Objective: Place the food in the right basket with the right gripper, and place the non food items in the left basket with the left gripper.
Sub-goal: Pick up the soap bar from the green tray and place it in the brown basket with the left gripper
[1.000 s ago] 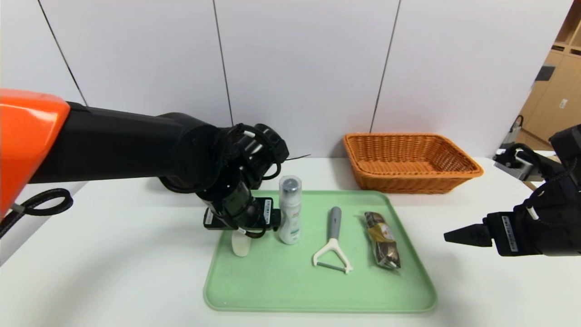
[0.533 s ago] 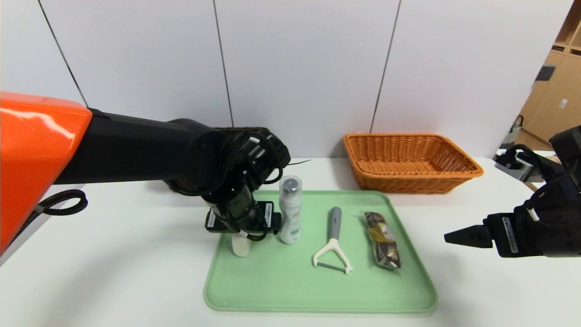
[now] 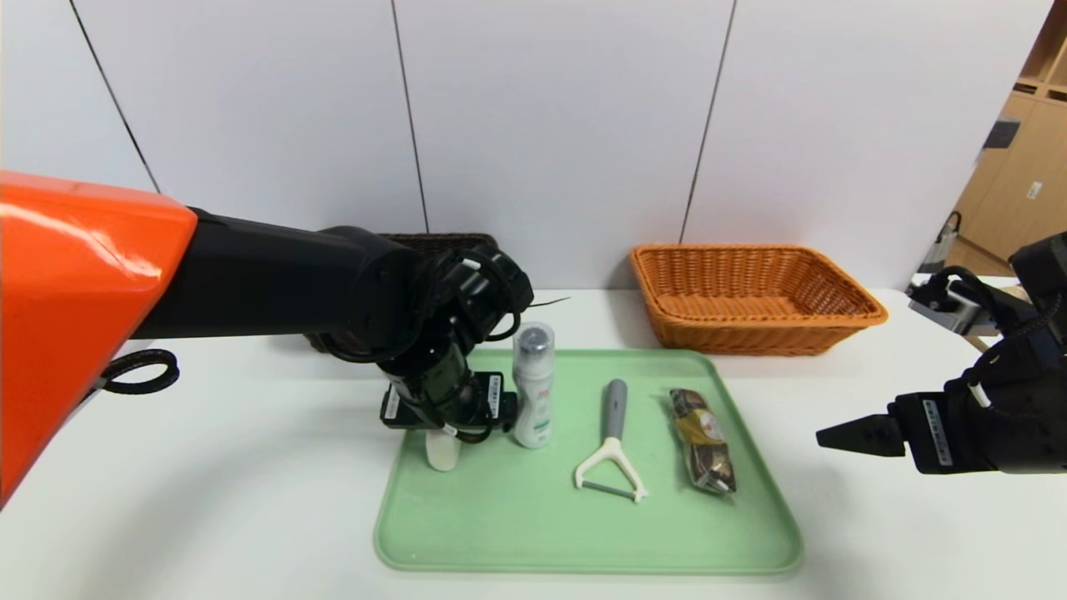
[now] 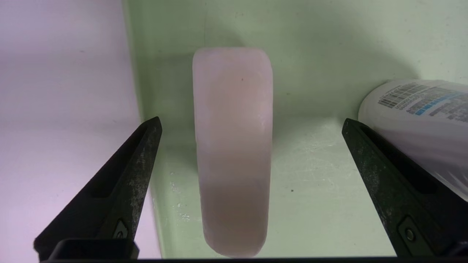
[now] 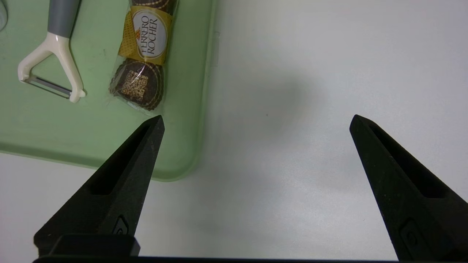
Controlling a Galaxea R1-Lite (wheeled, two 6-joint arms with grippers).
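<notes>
- left gripper low over tray, fingers apart either side of pale soap bar at tray's left edge; white bottle just right
- right gripper over table right of tray, fingers apart, holding nothing

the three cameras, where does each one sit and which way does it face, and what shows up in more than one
Head view: from the robot's head, forward and down at the green tray; both arms show, left gripper over the tray's left edge, right gripper parked off to the right.
Left wrist view: on the left arm, down between its open fingers at the pale soap bar.
Right wrist view: on the right arm, down at the table, open fingers in view.
Shared: head and right wrist views both show the peeler and chocolate pack.
</notes>
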